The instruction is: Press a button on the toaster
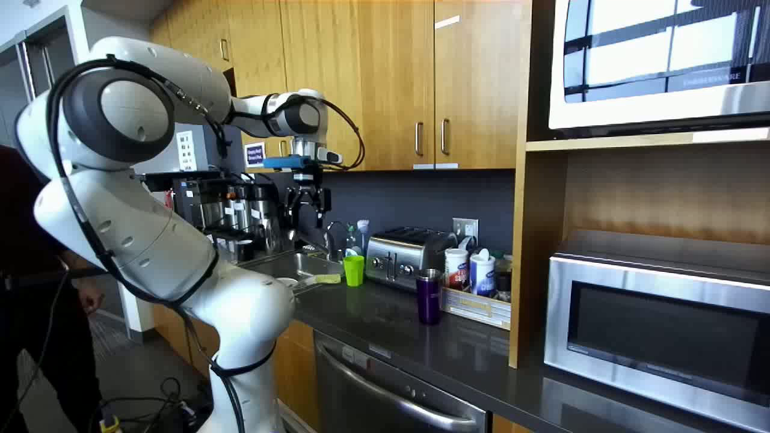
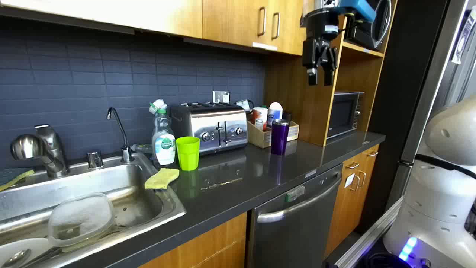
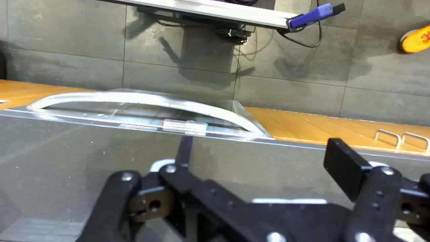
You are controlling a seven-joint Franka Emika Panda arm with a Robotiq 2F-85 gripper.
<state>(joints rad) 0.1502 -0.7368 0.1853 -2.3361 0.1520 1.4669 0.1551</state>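
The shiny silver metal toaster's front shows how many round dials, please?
2: a left dial and a right dial on the toaster, flanking its levers in both exterior views.

You have window-like glare on the upper microwave (image 1: 656,63), highlights on the toaster (image 2: 214,124), and, in an exterior view, a cabinet (image 2: 108,18) bleached nearly white. Your wrist view shows shadows on the floor (image 3: 208,64), a gleaming handle (image 3: 147,98), and a slightly soft gripper (image 3: 260,148).

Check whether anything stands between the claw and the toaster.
Nothing visible does: the claw hangs in the air, and the toaster shows its knobs between cup and tumbler in both exterior views.
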